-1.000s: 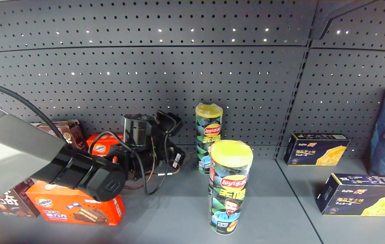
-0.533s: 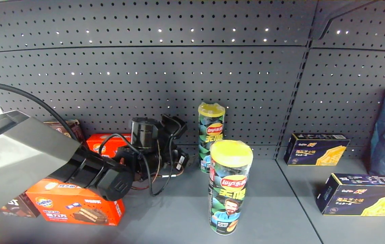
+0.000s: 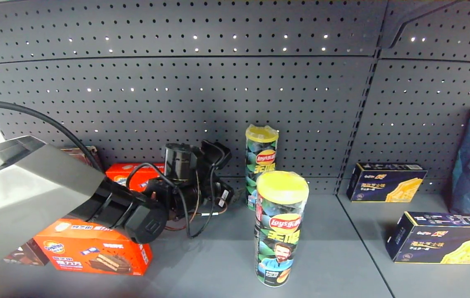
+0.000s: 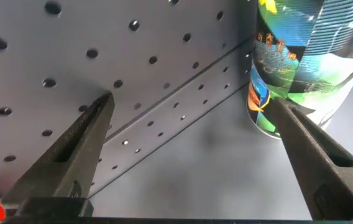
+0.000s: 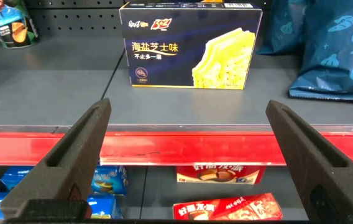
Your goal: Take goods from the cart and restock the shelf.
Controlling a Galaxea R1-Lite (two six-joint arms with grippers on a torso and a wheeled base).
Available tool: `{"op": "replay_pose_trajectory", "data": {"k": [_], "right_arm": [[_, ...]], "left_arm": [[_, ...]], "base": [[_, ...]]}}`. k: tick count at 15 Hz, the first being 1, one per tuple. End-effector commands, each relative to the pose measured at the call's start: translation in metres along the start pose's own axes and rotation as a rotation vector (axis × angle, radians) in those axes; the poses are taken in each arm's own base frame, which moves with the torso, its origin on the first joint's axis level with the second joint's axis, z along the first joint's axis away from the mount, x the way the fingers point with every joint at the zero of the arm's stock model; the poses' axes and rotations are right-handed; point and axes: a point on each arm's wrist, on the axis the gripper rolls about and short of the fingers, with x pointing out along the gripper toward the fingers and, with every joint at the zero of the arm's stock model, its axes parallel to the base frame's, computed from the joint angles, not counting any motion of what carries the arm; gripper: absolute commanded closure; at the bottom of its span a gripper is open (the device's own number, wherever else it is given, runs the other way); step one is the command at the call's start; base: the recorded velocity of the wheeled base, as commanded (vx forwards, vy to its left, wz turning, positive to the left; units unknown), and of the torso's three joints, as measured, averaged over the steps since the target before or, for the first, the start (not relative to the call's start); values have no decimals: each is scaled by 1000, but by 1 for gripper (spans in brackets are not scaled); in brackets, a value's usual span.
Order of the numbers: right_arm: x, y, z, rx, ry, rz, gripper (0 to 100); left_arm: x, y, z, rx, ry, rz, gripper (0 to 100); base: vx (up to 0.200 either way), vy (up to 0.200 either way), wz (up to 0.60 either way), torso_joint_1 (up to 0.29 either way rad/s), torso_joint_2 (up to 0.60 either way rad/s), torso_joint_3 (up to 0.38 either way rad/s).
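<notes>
Left wrist view is showing the left end effector (image 4: pixel 189 102) gaping wide and empty, the chips can (image 4: pixel 294 50) standing just beside it at the shelf (image 3: pixel 218 256) back; placing seems finished, calling for careful withdrawal.

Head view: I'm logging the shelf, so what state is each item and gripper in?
Rear chip can: upright, lid on.
Front chip can: upright, lid on.
Front orange box: closed, lying flat.
Front navy box: closed, on its long edge.
Left gripper: jaws open, empty.
Right gripper: jaws open, empty.
</notes>
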Motion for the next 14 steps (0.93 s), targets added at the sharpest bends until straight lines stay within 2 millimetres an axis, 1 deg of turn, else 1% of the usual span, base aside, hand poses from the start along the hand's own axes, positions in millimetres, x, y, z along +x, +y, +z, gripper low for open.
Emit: {"op": "replay_pose_trajectory", "data": {"k": [1,2,3,5,6,7,9,10,11,12,14], "right_arm": [[0,0,0,0,2,0,0],[0,0,0,0,2,0,0],[0,0,0,1,2,0,0],[0,0,0,0,2,0,0],[0,0,0,0,2,0,0],[0,0,0,0,2,0,0],[0,0,0,0,2,0,0],[0,0,0,0,0,0,0],[0,0,0,0,0,0,0],[0,0,0,1,2,0,0],[0,0,0,0,2,0,0]], "left_arm": [[-1,0,5,2,-17,3,0],[-7,4,13,5,-41,12,0],[-12,6,18,4,-52,19,0],[-30,15,28,-1,-79,41,0],[-33,16,30,-2,-83,43,0],[-48,24,40,-6,-100,74,0],[-73,34,55,-7,-133,104,0],[-96,38,62,-5,-132,116,0],[-108,39,63,-5,-126,118,0],[-143,38,65,-11,-109,121,0],[-193,35,67,-10,-150,139,0]], "base": [[0,0,0,0,0,0],[0,0,0,0,0,0],[0,0,0,0,0,0],[0,0,0,0,0,0],[0,0,0,0,0,0],[0,0,0,0,0,0],[0,0,0,0,0,0],[0,0,0,0,0,0],[0,0,0,0,0,0],[0,0,0,0,0,0],[0,0,0,0,0,0]]}}
